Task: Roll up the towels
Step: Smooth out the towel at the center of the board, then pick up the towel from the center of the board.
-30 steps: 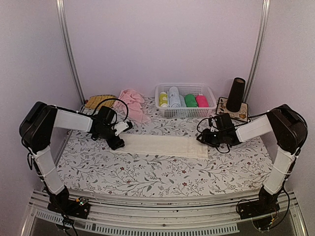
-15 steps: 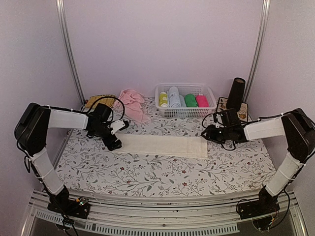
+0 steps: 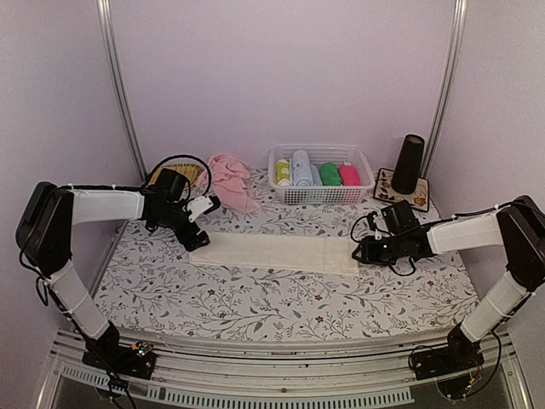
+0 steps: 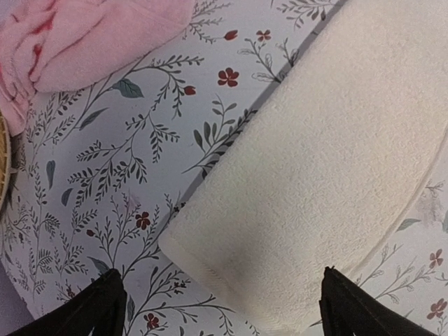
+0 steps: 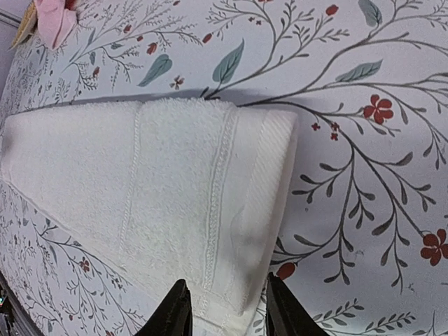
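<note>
**Inspector:** When the bench (image 3: 281, 298) was checked, what lay on it?

**Assistant:** Mid-bench, the cream towel (image 3: 277, 253) lay flat as a long folded strip. At the rear left, the pink towel (image 3: 228, 177) lay crumpled.

**Inspector:** And the arms?

**Assistant:** Over the strip's left end, the left end effector (image 4: 217, 311) stood released, fingers wide apart. At the right hem, the right end effector (image 5: 227, 311) was narrowly parted; whether it gripped could not be told.

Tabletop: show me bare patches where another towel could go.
Widest: the strip between cream towel and near edge of the table. Narrower: between that towel and the basket. Crowded: back row of pink towel, basket, black cone; left gripper and right gripper at the towel's ends.
</note>
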`<state>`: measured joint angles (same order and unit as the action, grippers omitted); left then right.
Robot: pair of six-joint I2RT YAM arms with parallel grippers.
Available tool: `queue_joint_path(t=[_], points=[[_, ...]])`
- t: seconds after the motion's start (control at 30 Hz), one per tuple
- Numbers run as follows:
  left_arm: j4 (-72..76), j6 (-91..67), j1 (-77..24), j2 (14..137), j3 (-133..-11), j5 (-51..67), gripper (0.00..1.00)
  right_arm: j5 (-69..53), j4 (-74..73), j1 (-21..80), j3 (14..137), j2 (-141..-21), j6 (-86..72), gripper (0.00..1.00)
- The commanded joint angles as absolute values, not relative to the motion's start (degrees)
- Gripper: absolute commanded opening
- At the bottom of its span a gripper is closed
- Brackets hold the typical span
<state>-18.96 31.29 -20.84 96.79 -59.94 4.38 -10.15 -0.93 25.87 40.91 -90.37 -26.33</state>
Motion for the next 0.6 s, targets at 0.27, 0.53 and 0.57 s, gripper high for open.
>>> queue_joint_path(t=[0.27,0.53,0.57], points=[[-15.4,30.2,-17.8,102.3,-62.6,3.8,0.97,-11.3,-1.7,26.0,39.9,-90.2,-24.4,0.34],[-14.9,30.2,-17.7,102.8,-61.5,3.7,0.97,-13.2,-1.1,26.1,40.6,-93.2,-24.1,0.28],[-14.9,30.2,-17.7,102.6,-61.4,3.8,0.97,-13.1,-1.2,26.0,40.5,-93.3,-24.0,0.28]])
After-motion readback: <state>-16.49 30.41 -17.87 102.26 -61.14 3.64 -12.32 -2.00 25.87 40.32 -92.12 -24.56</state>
